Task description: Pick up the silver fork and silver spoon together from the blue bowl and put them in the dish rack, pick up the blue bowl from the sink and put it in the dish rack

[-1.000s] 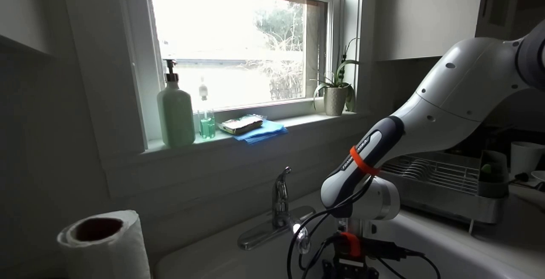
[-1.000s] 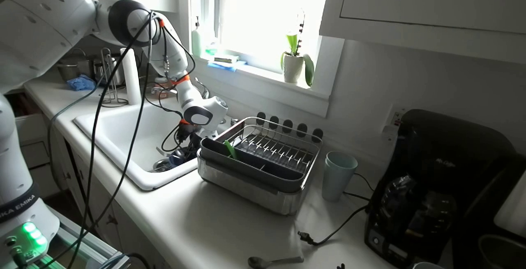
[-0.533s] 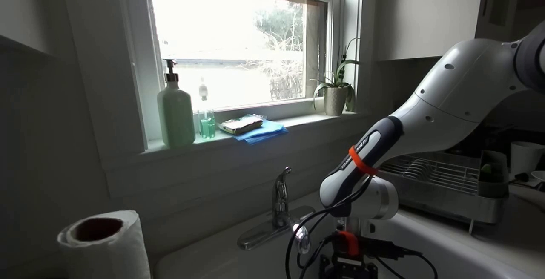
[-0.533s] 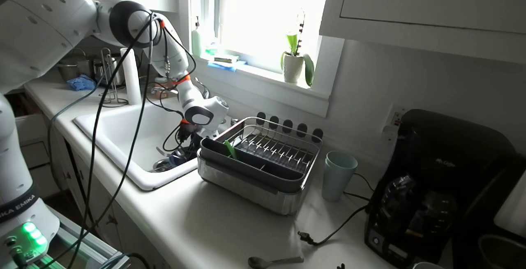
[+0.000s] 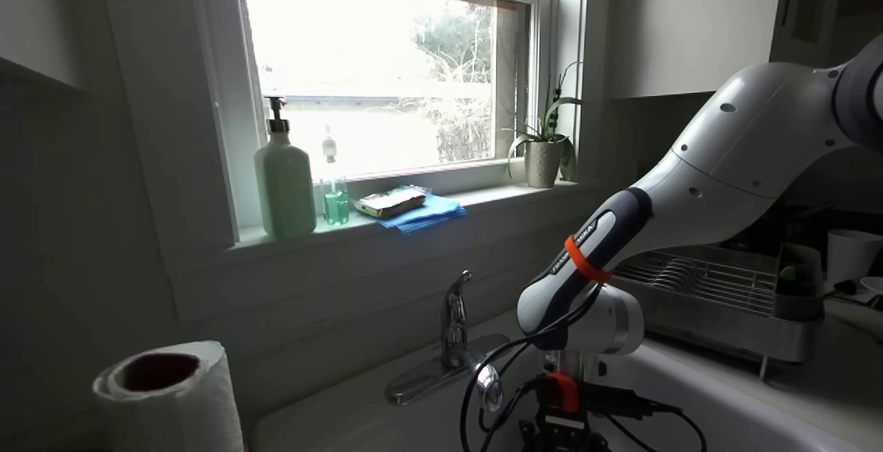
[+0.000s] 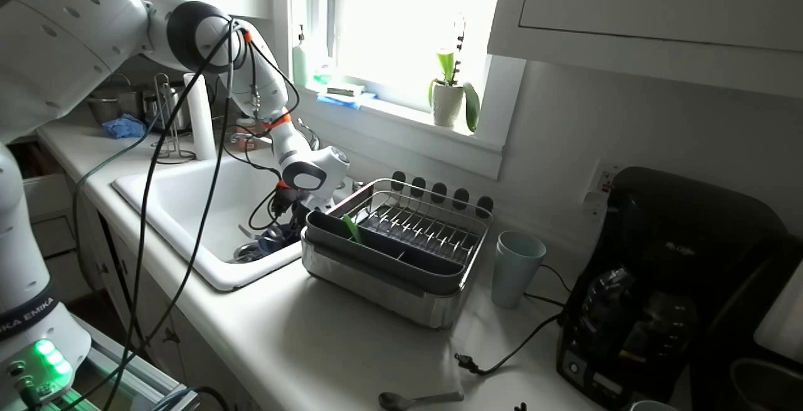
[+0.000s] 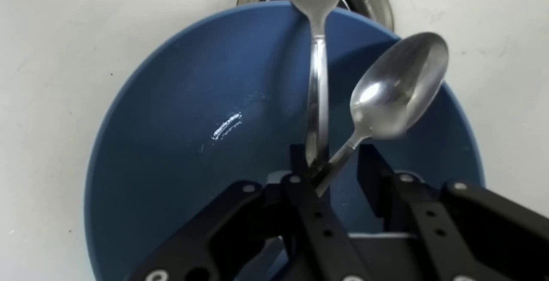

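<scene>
The blue bowl [image 7: 197,88] fills most of the wrist view and lies on the sink floor beside the drain. It shows partly in an exterior view [image 6: 271,241]. The silver fork [image 7: 318,71] leans over the bowl's far rim, its tines cut off at the top. The silver spoon [image 7: 396,75] slants right, its head over the rim. My gripper [image 7: 343,156] is over the bowl, jaws partly apart. Both handles end at the left finger. The spoon handle crosses the gap; the right finger stands apart from it. The dish rack [image 6: 370,285] shows in both exterior views [image 5: 724,321].
The white sink [image 6: 188,216] has a chrome faucet [image 5: 455,328] at its back. The rack's dark holder has a green utensil [image 6: 351,229] in it. Cups [image 6: 517,266], a black coffee maker [image 6: 677,285] and a dark spoon [image 6: 417,400] are on the counter. Cables hang from the arm.
The arm has shifted only very slightly, a little to the left in an exterior view. Whether the jaws have moved is hard to tell. The rack and counter things have not moved.
</scene>
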Robot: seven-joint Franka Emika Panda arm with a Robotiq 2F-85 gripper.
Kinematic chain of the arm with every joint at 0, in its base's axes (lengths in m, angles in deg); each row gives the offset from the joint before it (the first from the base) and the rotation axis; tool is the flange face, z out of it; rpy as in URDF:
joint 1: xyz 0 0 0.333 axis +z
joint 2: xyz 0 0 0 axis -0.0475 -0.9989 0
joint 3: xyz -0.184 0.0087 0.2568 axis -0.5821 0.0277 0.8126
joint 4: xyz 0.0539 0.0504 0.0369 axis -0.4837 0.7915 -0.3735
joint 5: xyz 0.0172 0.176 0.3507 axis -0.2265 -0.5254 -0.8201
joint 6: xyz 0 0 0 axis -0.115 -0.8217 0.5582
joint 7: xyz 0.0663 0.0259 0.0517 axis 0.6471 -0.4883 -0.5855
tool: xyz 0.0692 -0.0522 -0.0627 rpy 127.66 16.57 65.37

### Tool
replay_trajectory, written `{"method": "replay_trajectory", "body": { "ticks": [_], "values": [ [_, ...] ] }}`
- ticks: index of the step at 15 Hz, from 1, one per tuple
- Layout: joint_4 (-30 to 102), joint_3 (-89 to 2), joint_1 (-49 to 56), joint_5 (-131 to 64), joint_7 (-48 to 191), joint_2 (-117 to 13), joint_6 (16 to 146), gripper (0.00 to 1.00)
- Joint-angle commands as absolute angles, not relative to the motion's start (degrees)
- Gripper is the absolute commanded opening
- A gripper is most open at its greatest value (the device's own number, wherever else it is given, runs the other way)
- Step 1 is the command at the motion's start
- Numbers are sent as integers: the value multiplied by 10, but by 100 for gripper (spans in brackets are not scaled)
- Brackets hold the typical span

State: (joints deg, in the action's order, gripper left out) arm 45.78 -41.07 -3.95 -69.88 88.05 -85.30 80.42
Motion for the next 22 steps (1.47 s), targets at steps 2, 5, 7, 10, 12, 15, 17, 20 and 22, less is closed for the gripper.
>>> {"method": "replay_trajectory", "body": {
  "ticks": [2,5,7,10,12,15,17,20,22],
  "values": [
    [438,-406,-49,-705,897,-863,781,4],
    [431,-406,-50,-704,902,-865,761,41],
    [427,-407,-50,-703,904,-867,748,48],
    [421,-409,-50,-702,906,-872,730,44],
    [419,-410,-50,-702,908,-875,721,21],
    [418,-411,-51,-702,908,-872,712,1],
    [416,-413,-51,-702,908,-868,706,1],
    [417,-415,-52,-702,908,-863,705,3],
    [414,-415,-54,-701,906,-862,697,4]
  ]
}}
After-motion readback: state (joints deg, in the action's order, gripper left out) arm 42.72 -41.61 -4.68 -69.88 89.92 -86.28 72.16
